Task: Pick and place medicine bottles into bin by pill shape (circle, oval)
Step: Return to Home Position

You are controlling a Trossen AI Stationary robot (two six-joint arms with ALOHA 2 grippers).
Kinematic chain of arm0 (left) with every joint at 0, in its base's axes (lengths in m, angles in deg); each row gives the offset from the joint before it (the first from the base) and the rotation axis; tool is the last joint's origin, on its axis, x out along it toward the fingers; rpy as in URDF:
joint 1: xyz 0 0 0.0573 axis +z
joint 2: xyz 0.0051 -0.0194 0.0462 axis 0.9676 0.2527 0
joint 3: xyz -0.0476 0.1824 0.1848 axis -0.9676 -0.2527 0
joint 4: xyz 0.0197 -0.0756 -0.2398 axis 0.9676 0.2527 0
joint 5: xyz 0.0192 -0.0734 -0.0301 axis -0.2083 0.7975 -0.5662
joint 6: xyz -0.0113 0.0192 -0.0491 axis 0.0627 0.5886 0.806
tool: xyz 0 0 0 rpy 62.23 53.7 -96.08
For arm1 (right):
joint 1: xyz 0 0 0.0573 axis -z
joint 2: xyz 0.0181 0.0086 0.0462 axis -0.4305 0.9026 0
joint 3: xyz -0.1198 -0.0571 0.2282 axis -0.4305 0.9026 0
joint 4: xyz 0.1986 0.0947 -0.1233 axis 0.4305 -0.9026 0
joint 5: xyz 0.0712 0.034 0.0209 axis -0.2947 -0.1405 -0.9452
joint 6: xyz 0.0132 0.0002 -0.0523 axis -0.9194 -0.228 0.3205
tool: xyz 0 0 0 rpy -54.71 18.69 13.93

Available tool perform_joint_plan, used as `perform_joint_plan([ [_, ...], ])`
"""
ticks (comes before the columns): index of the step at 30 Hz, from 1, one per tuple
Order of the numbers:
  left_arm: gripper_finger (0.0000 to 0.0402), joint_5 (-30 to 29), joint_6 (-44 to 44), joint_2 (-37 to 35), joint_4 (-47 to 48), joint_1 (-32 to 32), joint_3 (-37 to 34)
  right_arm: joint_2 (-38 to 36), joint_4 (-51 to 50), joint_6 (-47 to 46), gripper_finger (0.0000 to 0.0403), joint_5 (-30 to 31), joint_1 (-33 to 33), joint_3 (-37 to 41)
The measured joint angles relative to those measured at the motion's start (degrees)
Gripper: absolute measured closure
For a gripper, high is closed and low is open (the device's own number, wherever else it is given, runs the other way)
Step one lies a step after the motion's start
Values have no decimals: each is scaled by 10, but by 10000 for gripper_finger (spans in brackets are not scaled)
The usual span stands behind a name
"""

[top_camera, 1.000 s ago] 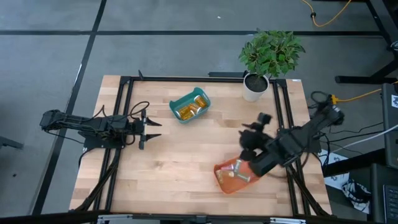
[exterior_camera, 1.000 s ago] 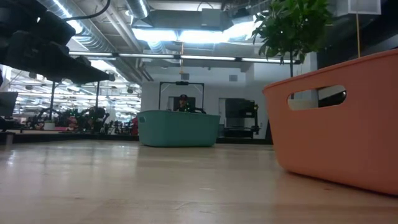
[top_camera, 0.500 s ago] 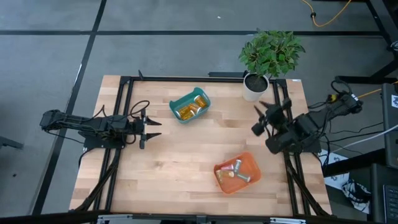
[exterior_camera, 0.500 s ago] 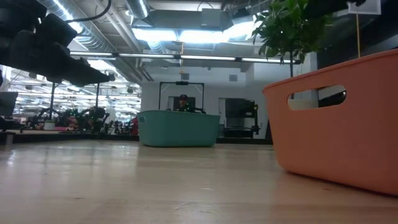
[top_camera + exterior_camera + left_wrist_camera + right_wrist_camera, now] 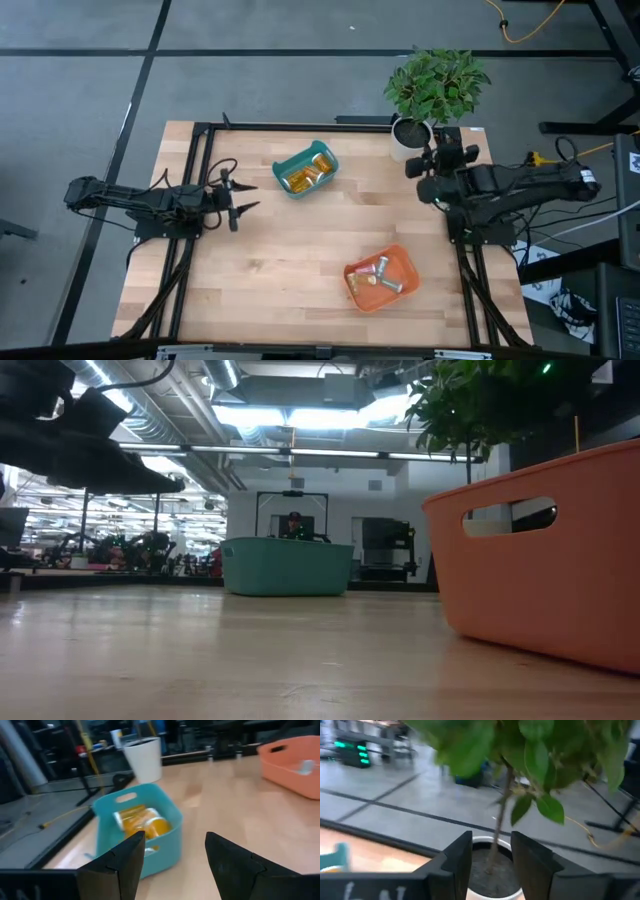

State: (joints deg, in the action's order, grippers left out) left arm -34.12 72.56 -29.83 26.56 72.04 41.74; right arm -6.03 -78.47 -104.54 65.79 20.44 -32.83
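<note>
Several amber-orange medicine bottles (image 5: 305, 173) lie in the teal bin (image 5: 287, 186); they also show in the left wrist view (image 5: 145, 822). Paler bottles (image 5: 378, 276) lie in the orange bin (image 5: 400, 290). No bottle lies loose on the table. My left gripper (image 5: 243, 196) is open and empty above the table's left side, pointing at the teal bin (image 5: 170, 850). My right gripper (image 5: 437, 152) is open and empty at the far right, just short of the white plant pot (image 5: 492, 890).
A potted green plant (image 5: 435, 85) stands at the table's far right corner, right in front of my right gripper. The teal bin (image 5: 287, 565) stands far centre and the orange bin (image 5: 550, 560) near right. Bare wood lies between them.
My right gripper has moved level from over the orange bin and swung toward the table's far right, turning until it faces the plant pot. It is empty. My left gripper has turned a little in place.
</note>
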Motion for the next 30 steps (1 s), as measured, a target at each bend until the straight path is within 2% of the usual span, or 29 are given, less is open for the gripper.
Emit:
perform_joint_plan([
  [3, 200, -21, -4, 0, -1, 0, 0, 1, 95, 77, 264, -41, 61, 31],
  [6, 200, -25, -14, 0, -1, 0, 0, 0, 235, 211, 264, -126, 129, 60],
  [8, 200, -25, -15, 0, -1, 0, 0, 1, 344, 319, 264, -232, 180, 81],
  [12, 200, -25, -15, 0, -1, 0, 0, 1, 545, 498, 264, -501, 264, 123],
  [15, 200, -26, -15, 0, -1, 0, 0, -2, 599, 543, 264, -668, 313, 139],
  [17, 200, -26, -15, 0, -1, 0, 0, -5, 590, 541, 264, -743, 343, 151],
  [20, 200, -26, -12, 0, -1, 0, 0, -18, 590, 510, 264, -801, 373, 178],
  [25, 200, -26, 8, 0, -1, 0, 0, -85, 595, 508, 264, -808, 382, 218],
  [30, 200, -26, 77, 0, -1, 0, 0, -169, 592, 512, 264, -810, 382, 257],
])
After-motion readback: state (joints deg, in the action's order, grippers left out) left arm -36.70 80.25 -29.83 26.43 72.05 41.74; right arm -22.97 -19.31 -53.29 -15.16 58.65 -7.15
